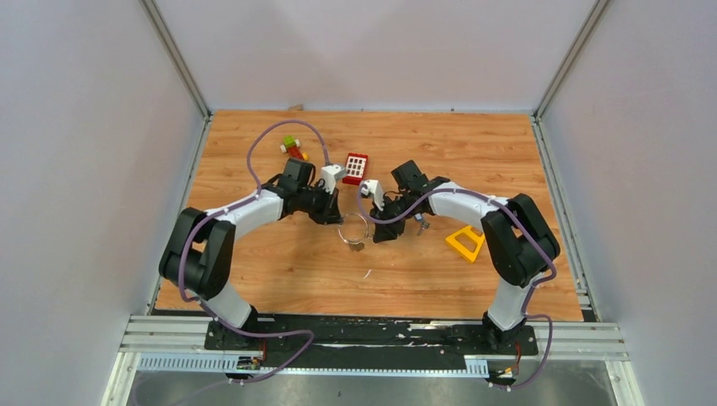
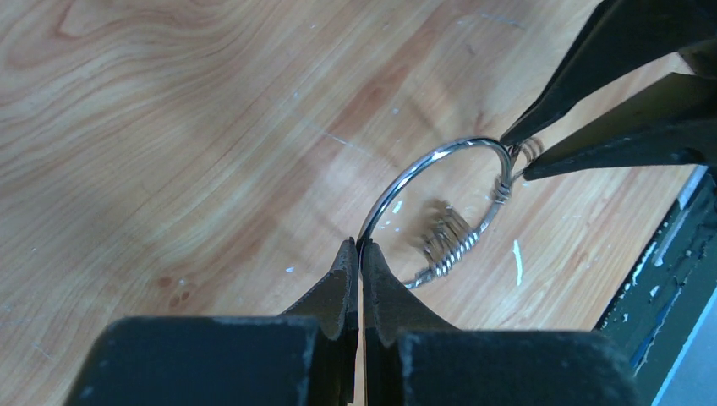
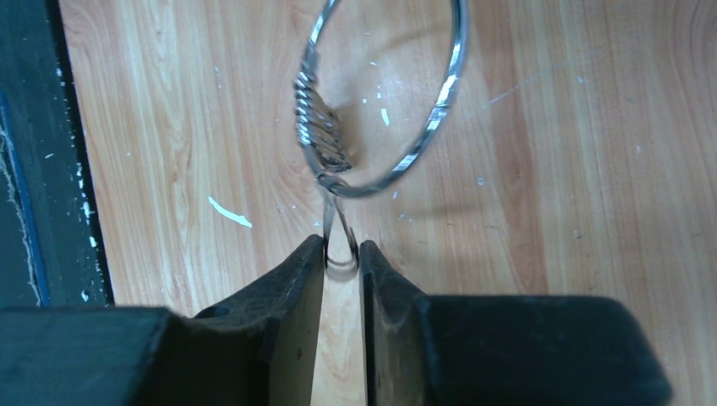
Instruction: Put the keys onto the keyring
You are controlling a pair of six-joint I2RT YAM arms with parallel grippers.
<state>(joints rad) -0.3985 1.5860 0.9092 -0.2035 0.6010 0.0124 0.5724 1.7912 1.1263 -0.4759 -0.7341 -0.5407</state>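
While both arms meet over the middle of the wooden table, the job looks to be at the holding stage: the ring is pinned at two places, and as far as I can tell several keys are on it already. On the left, the left gripper is clamped tight, its black tapered fingers pressed together with the wire of the keyring nipped at the very tips. The keyring hangs between the two tools just above the boards, a thin, bright, round hoop of steel wire that catches the light. On the side nearer the arm bases, a bunch of keys hangs side by side on a short stretch of it, and a small narrow wire loop sticks out where the bunch ends. Beyond the hoop lies a red brick of glossy plastic. On the right, the right gripper has its matte black pads a sliver apart and closed on that small loop, so it grips the keyring too. The keys I cannot count with any certainty in these views. The next move, I judge, calls for one tool to hold the hoop steady while the other lets go, fetches a key and threads its hole over a free wire end. That is fine work with thin, slippery, springy metal. Furthest right, a yellow triangular block lies flat by the right arm.
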